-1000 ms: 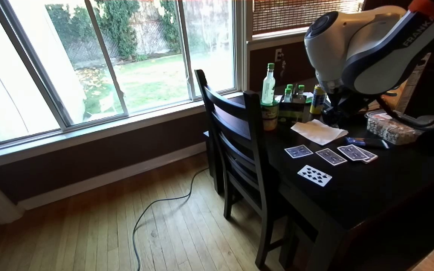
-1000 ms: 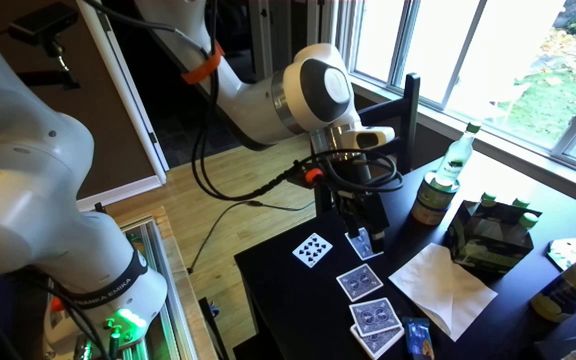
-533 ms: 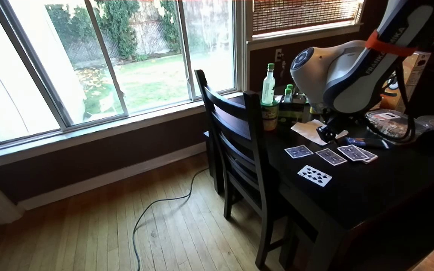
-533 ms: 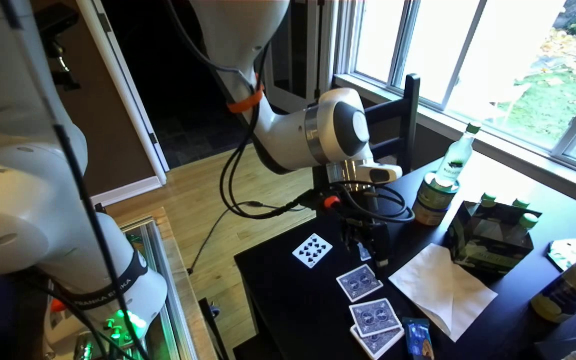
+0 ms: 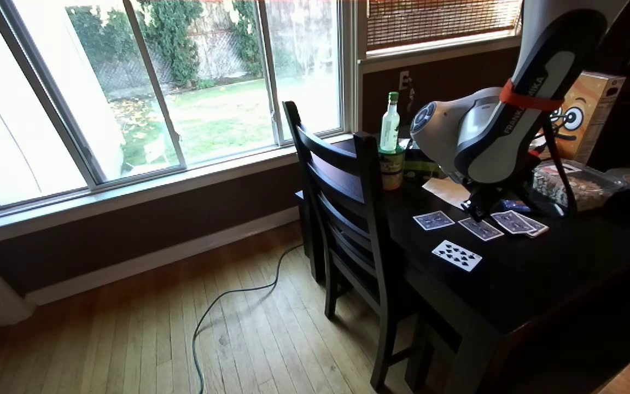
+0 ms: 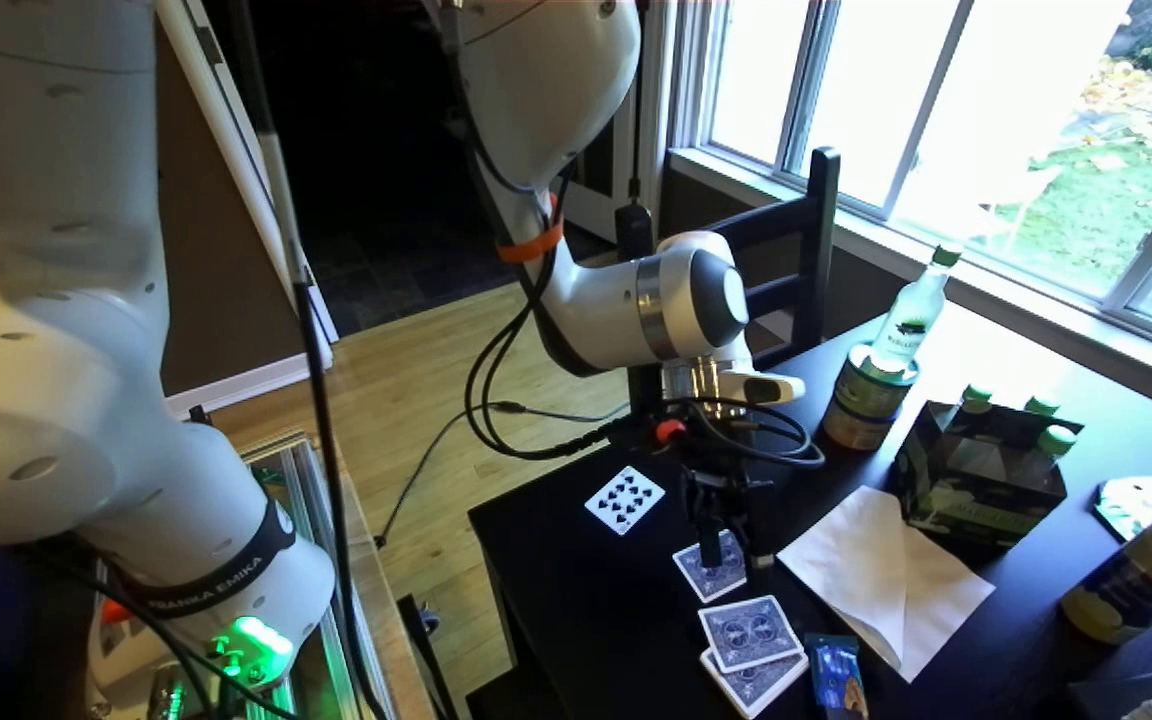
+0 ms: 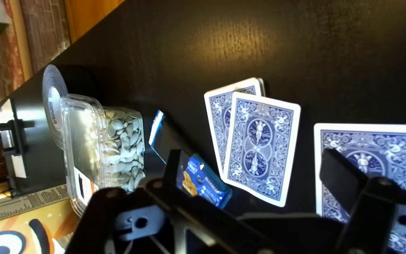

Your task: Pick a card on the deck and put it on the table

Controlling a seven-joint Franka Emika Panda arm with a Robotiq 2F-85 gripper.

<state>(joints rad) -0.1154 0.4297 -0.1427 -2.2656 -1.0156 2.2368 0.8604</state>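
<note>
The deck (image 7: pixel 219 107) lies face-down on the counter (image 7: pixel 294 46), its top card (image 7: pixel 261 150) askew so that a side sticks out past the rest. The gripper (image 6: pixel 735 559) hangs near the deck, seemingly over the loose card (image 7: pixel 388 151) just beside it; its fingers stand apart and hold nothing. The step in hand is probably the reach for the top card. To do it well, shift until the deck sits midway between the fingers, come down slowly, and pinch just the edge that sticks out; a deeper bite may drag the rest along. Avoid pushing the snack bar (image 7: pixel 204 181) just beside the deck. Then lay the card flat near the deck, not overlapping the loose card or the face-up card (image 5: pixel 456 255).
</note>
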